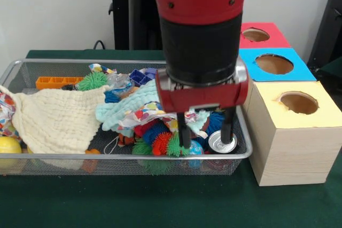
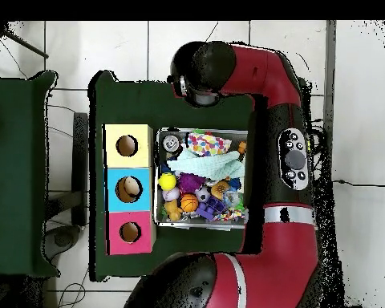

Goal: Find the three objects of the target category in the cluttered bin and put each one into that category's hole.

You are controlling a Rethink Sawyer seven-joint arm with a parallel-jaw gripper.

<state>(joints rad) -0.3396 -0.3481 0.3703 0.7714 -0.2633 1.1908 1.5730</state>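
Black fingers spread wide in front of your wire bin, lower centre of frame, before spiky balls beside a silver can; holed boxes stand right.

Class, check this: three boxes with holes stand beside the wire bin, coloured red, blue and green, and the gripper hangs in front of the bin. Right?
One colour is wrong. The front view shows the boxes as red, blue and yellow, not green. They do stand beside the bin, and the gripper does hang in front of it.
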